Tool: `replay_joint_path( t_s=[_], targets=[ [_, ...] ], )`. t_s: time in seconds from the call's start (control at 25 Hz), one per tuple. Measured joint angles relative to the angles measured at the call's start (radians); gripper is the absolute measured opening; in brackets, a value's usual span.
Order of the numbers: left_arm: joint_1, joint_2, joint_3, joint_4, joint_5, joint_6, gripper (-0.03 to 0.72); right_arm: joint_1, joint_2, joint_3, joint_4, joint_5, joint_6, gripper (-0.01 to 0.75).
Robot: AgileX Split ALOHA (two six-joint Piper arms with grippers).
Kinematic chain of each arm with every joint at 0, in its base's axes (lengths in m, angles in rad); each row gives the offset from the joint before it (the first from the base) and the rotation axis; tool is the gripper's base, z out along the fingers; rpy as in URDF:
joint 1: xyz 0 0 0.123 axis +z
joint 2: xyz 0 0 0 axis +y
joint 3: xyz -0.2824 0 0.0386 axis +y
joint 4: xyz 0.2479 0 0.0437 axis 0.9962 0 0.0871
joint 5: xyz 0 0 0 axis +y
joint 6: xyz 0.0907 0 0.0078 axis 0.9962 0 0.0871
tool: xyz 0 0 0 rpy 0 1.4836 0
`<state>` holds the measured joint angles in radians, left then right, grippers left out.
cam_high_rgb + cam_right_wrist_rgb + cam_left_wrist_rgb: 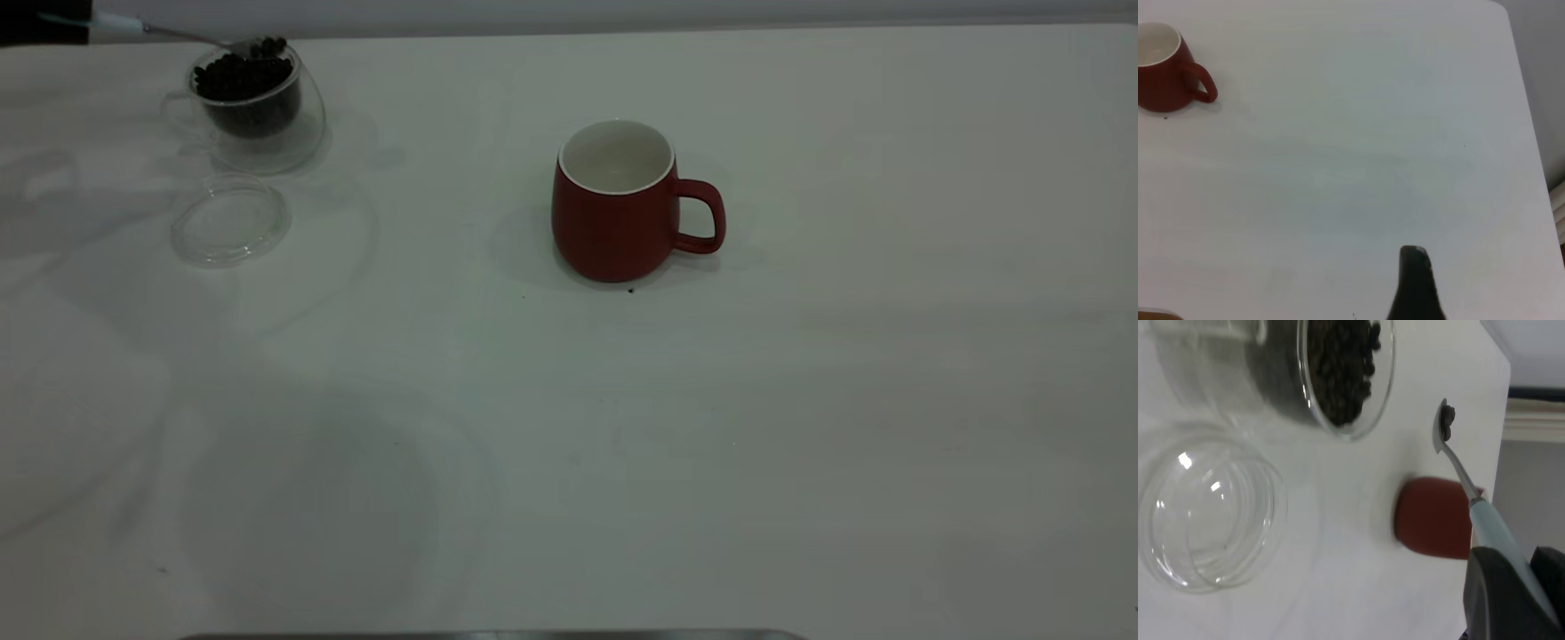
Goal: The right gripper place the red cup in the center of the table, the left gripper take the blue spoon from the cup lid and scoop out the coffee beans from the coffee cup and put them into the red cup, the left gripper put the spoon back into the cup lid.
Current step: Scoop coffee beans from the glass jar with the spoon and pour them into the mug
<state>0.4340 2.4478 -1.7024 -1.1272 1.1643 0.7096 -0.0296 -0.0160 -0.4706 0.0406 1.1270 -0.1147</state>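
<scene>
The red cup (613, 222) stands upright and empty mid-table (800, 400), handle to the right; it also shows in the left wrist view (1431, 520) and the right wrist view (1161, 87). My left gripper (44, 20) at the far left corner is shut on the blue spoon (178, 34) by its pale handle (1491, 520). The spoon's bowl carries a few coffee beans (269, 44) just above the rim of the coffee cup (302, 133), which holds a heap of beans (1338, 373). The cup lid (229, 220) lies empty in front of it. My right gripper (1413, 257) is open and empty, far from the red cup.
A small dark speck (630, 290) lies on the table just in front of the red cup. A grey edge (489, 635) runs along the near side of the table. The table's far right edge shows in the right wrist view (1531, 133).
</scene>
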Motion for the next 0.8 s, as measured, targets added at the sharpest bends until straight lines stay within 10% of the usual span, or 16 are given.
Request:
replay_joint_path(
  t_s=[0.8],
  targets=[
    [-0.294, -0.015, 0.100, -0.079, -0.004, 0.096, 0.123, 0.000, 0.000, 0.000, 0.000, 0.000, 0.000, 0.590]
  ],
)
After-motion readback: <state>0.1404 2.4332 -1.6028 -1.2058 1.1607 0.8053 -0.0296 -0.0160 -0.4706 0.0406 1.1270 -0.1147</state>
